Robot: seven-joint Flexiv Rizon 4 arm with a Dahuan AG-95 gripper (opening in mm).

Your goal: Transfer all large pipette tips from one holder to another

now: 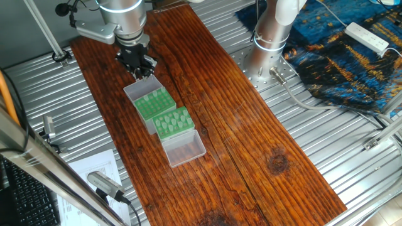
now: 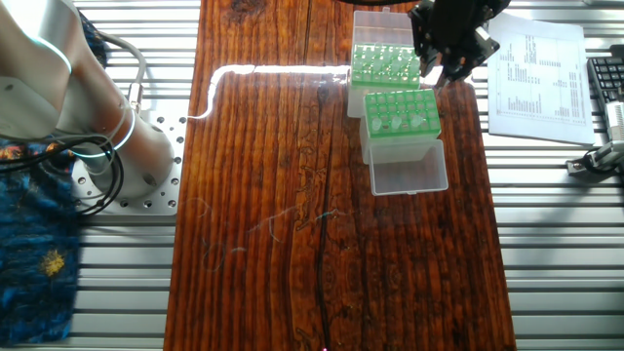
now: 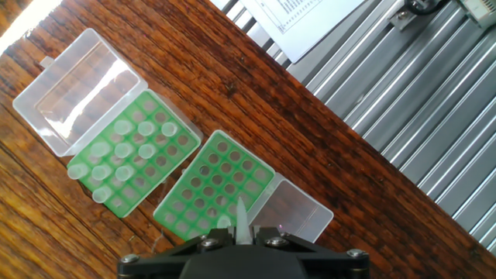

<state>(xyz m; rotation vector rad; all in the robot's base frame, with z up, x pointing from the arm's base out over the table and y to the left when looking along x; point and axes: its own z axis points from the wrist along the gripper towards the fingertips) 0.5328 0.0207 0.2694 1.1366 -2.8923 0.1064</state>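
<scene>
Light: bright but uneven across the three views.
Glare: a white streak of reflected overhead light crosses the wooden desk (image 2: 263,69) in the other fixed view.
Focus: the tool (image 3: 240,236) sits dark and soft-edged in the hand view; racks stay sharp.

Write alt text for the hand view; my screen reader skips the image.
Seen from above, the gripper holds one pale pipette tip over a nearly empty green rack. Beside it, a second green rack still carries about a dozen tips, both on a wooden table.
</scene>
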